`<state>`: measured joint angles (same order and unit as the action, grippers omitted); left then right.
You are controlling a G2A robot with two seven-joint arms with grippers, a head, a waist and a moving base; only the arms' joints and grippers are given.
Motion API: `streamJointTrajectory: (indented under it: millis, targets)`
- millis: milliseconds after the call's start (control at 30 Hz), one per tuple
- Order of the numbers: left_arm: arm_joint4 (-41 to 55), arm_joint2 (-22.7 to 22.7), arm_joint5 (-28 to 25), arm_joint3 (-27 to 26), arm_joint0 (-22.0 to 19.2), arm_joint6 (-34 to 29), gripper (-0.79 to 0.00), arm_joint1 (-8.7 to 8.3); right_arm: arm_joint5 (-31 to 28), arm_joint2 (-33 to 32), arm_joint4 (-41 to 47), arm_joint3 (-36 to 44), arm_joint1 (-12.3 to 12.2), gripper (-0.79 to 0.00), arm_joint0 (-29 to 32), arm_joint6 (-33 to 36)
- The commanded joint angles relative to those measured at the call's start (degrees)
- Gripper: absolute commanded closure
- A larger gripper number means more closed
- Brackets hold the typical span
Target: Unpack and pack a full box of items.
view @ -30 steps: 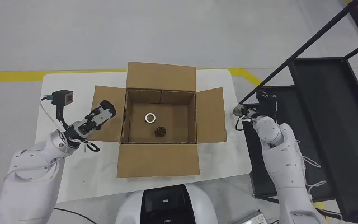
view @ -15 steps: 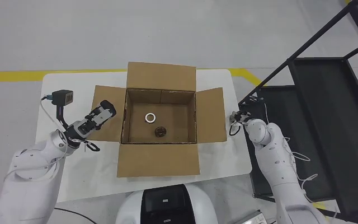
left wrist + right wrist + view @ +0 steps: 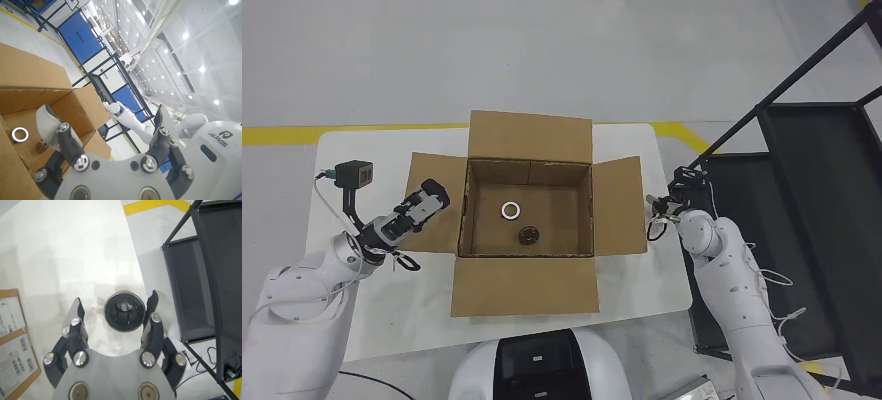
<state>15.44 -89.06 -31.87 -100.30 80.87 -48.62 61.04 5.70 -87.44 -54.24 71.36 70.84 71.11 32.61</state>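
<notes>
Right tool: spread, straddling black bushing upright on white surface. Left tool: spread, empty, beside open cardboard box containing metal ring.

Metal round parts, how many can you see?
3. A silver ring and a dark piece lie inside the box; a cylinder stands on the table inside the open right gripper. The box walls might hide more.
</notes>
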Motion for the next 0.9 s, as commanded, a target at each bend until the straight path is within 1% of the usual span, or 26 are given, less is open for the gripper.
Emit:
streamJointTrajectory:
  millis: [0, 167, 367, 567, 767, 867]
  targets:
    - [0.0, 0.0, 0.0, 0.0, 0.0, 0.0, -0.785, 0.0, -0.2, -0.2, 0.5, 1.2, 0.0, -0.785, 0.4, -0.1]
    - [0.0, 0.0, 0.0, 0.0, 0.0, 0.0, -0.785, 0.0, -1.0, -1.4, 3.9, 7.3, -0.1, -0.785, 3.0, -0.6]
    - [0.0, 0.0, 0.0, 0.0, 0.0, 0.0, -0.785, 0.0, -0.6, -4.2, 7.2, 17.3, -0.2, -0.785, 8.0, -3.8]
    - [0.0, 0.0, 0.0, 0.0, 0.0, 0.0, -0.785, 0.0, -1.1, -5.3, 7.6, 26.1, -0.3, -0.785, 11.3, -6.5]
    - [0.0, 0.0, 0.0, 0.0, 0.0, 0.0, -0.785, 0.0, -6.0, -3.6, 7.0, 35.4, -0.3, -0.785, 14.2, -8.9]
    - [0.0, 0.0, 0.0, 0.0, 0.0, 0.0, -0.785, 0.0, -8.9, -1.4, 7.4, 37.8, -0.4, -0.785, 14.4, -7.1]
